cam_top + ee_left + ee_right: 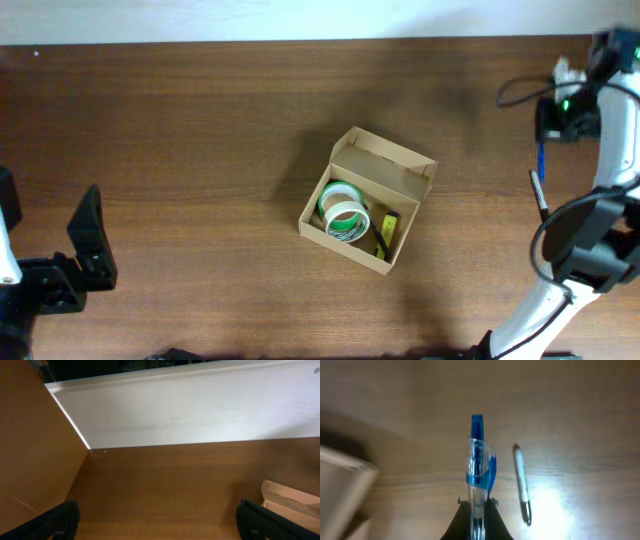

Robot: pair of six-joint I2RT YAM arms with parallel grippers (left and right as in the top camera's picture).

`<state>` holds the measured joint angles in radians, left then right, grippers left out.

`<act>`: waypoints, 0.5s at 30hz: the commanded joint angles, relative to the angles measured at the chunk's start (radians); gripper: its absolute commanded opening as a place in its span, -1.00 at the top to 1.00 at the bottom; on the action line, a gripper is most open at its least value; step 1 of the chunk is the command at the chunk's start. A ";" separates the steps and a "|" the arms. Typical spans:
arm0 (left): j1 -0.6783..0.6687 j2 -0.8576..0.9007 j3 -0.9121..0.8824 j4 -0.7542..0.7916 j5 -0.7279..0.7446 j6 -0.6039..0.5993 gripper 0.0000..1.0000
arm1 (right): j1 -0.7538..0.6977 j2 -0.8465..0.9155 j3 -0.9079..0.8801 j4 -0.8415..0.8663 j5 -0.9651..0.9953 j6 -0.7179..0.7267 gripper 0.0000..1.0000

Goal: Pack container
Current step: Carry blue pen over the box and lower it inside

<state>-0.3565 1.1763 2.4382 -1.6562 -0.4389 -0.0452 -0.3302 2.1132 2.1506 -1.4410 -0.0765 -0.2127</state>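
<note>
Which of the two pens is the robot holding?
The blue-and-clear pen, pinched in the right arm's fingers; the slim grey pen lies free on the table beside it.

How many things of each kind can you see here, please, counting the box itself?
Cardboard box: 1
Tape rolls: 2
Pens: 2, blue pen in the right claw, pale pen on the table
Yellow item, kind unclear: 1
Thin black item, kind unclear: 1
Total: 7

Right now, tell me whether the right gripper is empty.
No: in the right wrist view the right gripper is closed on a blue pen.
</note>
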 commanded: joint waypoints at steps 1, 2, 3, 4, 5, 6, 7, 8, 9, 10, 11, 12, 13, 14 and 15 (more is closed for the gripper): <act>0.006 0.006 -0.004 0.002 -0.014 0.019 -0.99 | 0.122 -0.060 0.197 -0.089 -0.067 0.012 0.92; 0.006 0.006 -0.004 0.001 -0.015 0.019 -0.99 | 0.164 -0.060 0.244 -0.118 -0.084 0.012 0.92; 0.006 0.006 -0.004 0.001 -0.014 0.019 -0.99 | 0.204 -0.060 0.282 -0.143 -0.103 0.011 0.92; 0.006 0.006 -0.004 -0.002 -0.014 0.019 -0.99 | 0.259 -0.060 0.320 -0.169 -0.124 0.007 0.92; 0.006 0.006 -0.004 -0.004 -0.014 0.019 -0.99 | 0.307 -0.060 0.343 -0.187 -0.136 0.002 0.92; 0.006 0.006 -0.004 -0.007 -0.015 0.019 -0.99 | 0.360 -0.060 0.363 -0.204 -0.146 -0.008 0.92; 0.006 0.006 -0.004 -0.013 -0.015 0.019 -0.99 | 0.441 -0.060 0.378 -0.224 -0.149 -0.023 0.92; 0.006 0.006 -0.004 -0.017 -0.014 0.019 -0.99 | 0.495 -0.060 0.380 -0.233 -0.149 -0.023 0.92; 0.006 0.006 -0.004 -0.024 -0.015 0.019 -0.99 | 0.558 -0.060 0.379 -0.246 -0.148 -0.024 0.92; 0.006 0.006 -0.004 -0.028 -0.014 0.019 -0.99 | 0.597 -0.059 0.377 -0.256 -0.149 -0.037 0.92; 0.006 0.006 -0.004 -0.031 -0.014 0.019 -0.99 | 0.653 -0.058 0.365 -0.258 -0.148 -0.041 0.92; 0.006 0.006 -0.004 -0.031 -0.014 0.019 -0.99 | 0.695 -0.057 0.352 -0.257 -0.148 -0.041 0.92; 0.006 0.006 -0.004 -0.031 -0.014 0.019 -0.99 | 0.745 -0.058 0.337 -0.258 -0.142 -0.042 0.92; 0.006 0.006 -0.004 -0.031 -0.014 0.019 -0.99 | 0.778 -0.057 0.321 -0.257 -0.134 -0.042 0.92; 0.006 0.006 -0.004 -0.031 -0.014 0.019 -0.99 | 0.812 -0.057 0.298 -0.258 -0.129 -0.042 0.92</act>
<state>-0.3565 1.1763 2.4374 -1.6852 -0.4389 -0.0452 0.4221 2.0647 2.4893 -1.6920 -0.2047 -0.2401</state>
